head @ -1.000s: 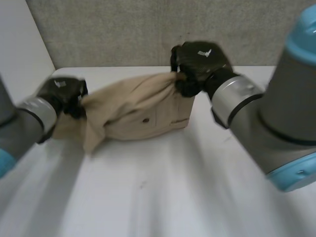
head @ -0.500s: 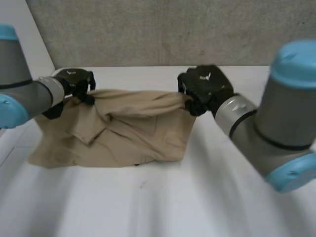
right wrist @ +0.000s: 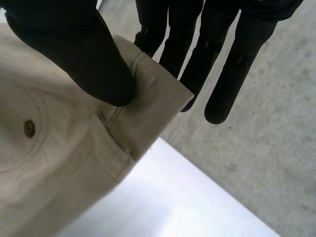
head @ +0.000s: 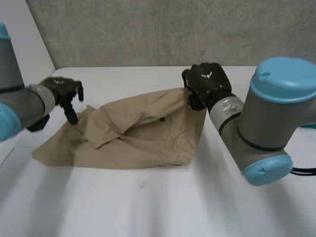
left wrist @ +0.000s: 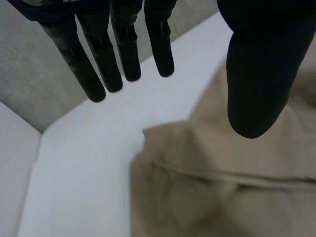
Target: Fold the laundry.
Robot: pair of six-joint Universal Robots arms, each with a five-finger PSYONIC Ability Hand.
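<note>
Near side of white table (head: 148, 207) bare. Right arm (head: 266, 123) bulks in front and cuts off the table's right part. Tan garment (head: 138, 138) lies mid-table, bunched, with a flap folded over its middle that hides the layers beneath; trousers or shorts, can't tell. One button (head: 162, 119) shows near the top seam. Left hand (head: 63, 91) hangs at the garment's left edge, fingers (left wrist: 123, 54) straight and spread from the thumb, holding nothing; touching the cloth or not, unclear. Right hand (head: 207, 81) pinches the far right waistband corner, thumb (right wrist: 84, 59) pressing the cloth against the fingers, corner lifted off the table. Grey wall (head: 148, 29) behind.
</note>
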